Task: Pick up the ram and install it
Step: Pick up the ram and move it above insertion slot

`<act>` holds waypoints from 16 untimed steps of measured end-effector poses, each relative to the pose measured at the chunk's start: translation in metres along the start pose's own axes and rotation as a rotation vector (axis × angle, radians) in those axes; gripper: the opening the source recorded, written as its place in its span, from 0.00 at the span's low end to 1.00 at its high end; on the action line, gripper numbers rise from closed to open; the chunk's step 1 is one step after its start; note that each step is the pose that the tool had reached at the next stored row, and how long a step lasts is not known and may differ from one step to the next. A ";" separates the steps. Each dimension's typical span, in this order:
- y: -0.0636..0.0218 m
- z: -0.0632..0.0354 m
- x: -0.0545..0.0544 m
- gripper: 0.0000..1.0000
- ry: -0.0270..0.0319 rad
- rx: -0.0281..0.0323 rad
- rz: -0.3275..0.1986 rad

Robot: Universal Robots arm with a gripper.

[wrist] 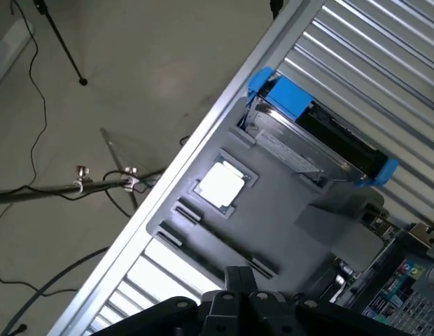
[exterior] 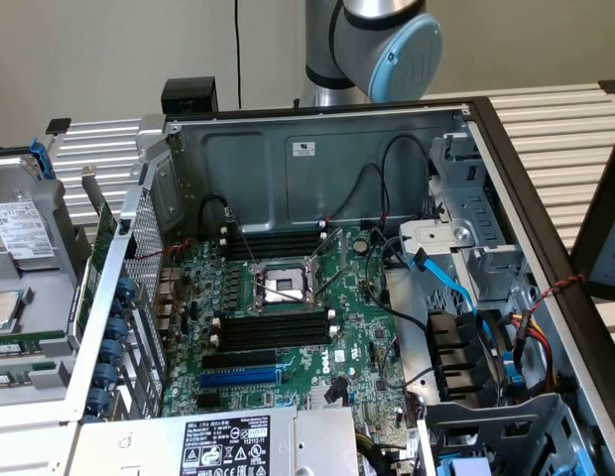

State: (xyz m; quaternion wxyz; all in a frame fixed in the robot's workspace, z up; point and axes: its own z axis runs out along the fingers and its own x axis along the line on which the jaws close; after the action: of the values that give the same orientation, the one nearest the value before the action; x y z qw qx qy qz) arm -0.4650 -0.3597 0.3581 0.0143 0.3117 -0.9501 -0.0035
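"Grey tray lies under the gripper, on the slatted metal table," says the first observer. "The gripper's black fingers are pressed together with nothing between them, and they hang above the tray without touching it."

"And the ram?" asks the second.

"It cannot be told for sure. In the exterior view the ram seems to be a thin green strip lying in the tray's nearer part, at the exterior view's left, beside the open computer case. It is well apart from the black memory slots on the motherboard."

"What else is in the tray?"

"A hard drive in a blue bracket — and near it a pale square chip in its own recess. Long narrow grooves run between the chip and the fingers."

"And the arm?"

"The arm's joint with the blue cap shows behind the case's back wall. Inside the case the processor socket sits between two banks of memory slots, and the blue expansion slot is just beside the nearer bank."
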 end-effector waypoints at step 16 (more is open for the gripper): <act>0.0000 0.0011 0.000 0.11 0.0044 0.0073 -0.290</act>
State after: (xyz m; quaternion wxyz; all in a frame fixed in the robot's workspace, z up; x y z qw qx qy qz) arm -0.4650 -0.3597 0.3570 0.0146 0.4460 -0.8949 -0.0014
